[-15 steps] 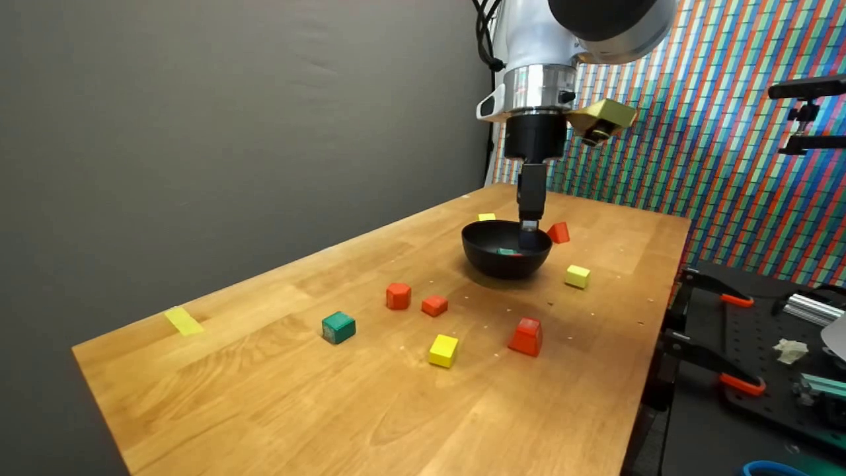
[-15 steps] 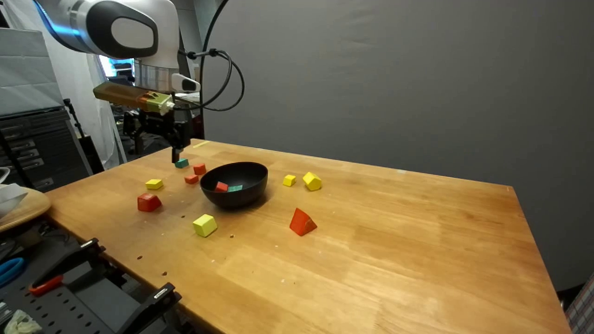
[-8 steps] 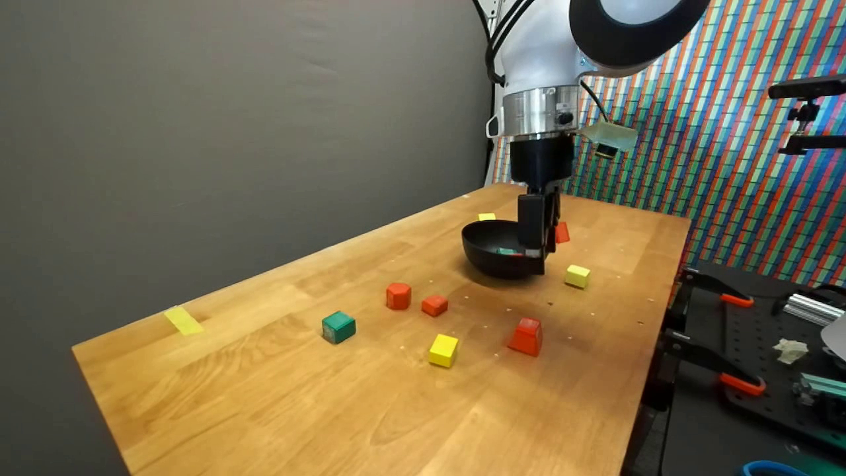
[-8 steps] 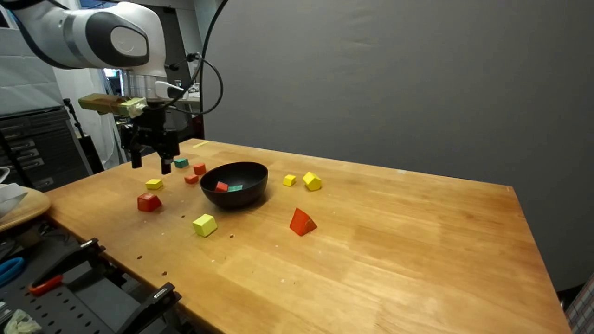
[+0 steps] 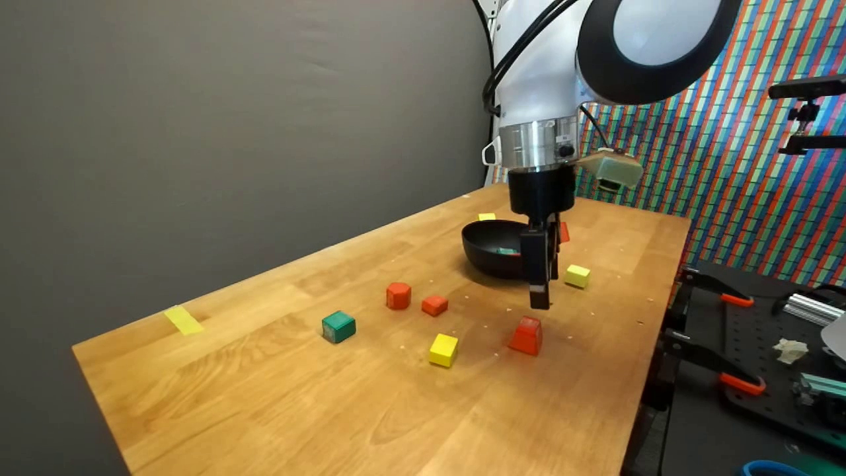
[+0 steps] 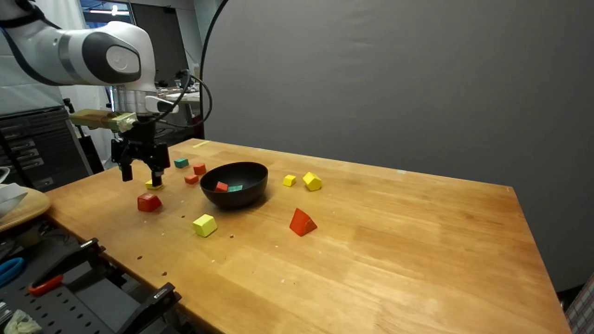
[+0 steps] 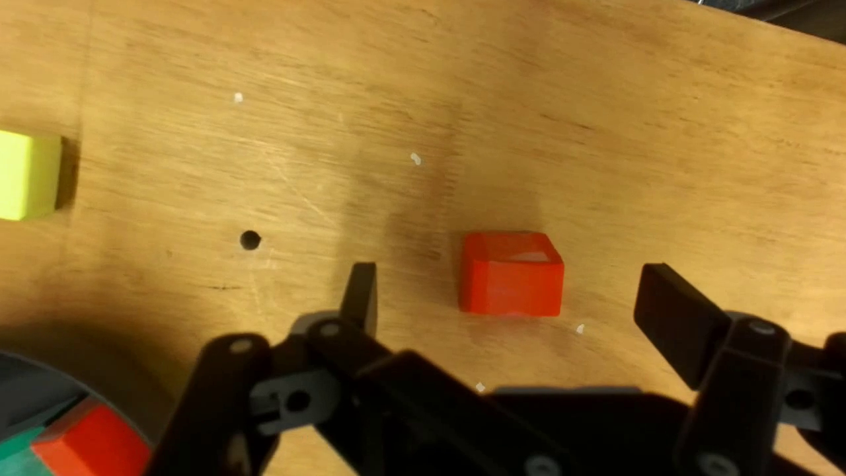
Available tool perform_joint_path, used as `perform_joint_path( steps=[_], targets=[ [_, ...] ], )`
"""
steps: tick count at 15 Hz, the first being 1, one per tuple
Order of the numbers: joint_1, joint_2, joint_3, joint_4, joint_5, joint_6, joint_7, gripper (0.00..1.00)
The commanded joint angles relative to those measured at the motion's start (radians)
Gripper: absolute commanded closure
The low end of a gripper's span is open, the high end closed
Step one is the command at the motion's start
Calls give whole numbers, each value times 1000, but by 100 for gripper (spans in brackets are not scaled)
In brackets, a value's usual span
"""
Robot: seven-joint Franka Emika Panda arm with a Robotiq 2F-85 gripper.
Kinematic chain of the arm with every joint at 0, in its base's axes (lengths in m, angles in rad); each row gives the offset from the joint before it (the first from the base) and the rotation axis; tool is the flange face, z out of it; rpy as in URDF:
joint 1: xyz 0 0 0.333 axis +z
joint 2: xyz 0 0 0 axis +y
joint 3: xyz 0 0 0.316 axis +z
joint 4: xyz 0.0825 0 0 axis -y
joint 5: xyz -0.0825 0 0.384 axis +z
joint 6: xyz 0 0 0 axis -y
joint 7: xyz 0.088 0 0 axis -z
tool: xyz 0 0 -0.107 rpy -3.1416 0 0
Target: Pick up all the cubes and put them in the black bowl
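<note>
Wooden table (image 5: 277, 403), small holes (image 7: 250, 239) in the top. Dark gray wall (image 5: 264, 145) along one long side. Past one end: striped wall (image 5: 720, 165), red, green, blue. Low black side table (image 5: 707, 436) alongside. Past the opposite end I see drawer cabinet (image 6: 35, 139), white curtain (image 6: 65, 11), tall dark panel (image 6: 162, 41), bright light strip (image 6: 114, 9).

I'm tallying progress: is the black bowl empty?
Not empty: in an exterior view, a red block and a green block lie inside the black bowl; others may be hidden.
</note>
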Motion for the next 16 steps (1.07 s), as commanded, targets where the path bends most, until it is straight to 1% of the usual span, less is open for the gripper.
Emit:
perform_joint_path(
  steps=[1, 4, 5, 9, 10, 11, 13, 14, 16],
  targets=[
    [5, 56, 1, 5, -20, 81, -12, 0],
    [9, 104, -1, 6, -32, 165, -8, 0],
    [3, 120, 7, 10, -16, 177, -23, 0],
    [4, 163, 14, 11, -14, 203, -31, 0],
    [1, 171, 18, 10, -9, 204, -34, 25],
    [0, 176, 20, 7, -9, 215, -37, 25],
    [6, 181, 16, 8, -18, 225, -32, 42],
    [6, 184, 17, 8, -17, 237, -33, 51],
    [13, 182, 9, 11, -31, 239, -26, 67]
  ],
)
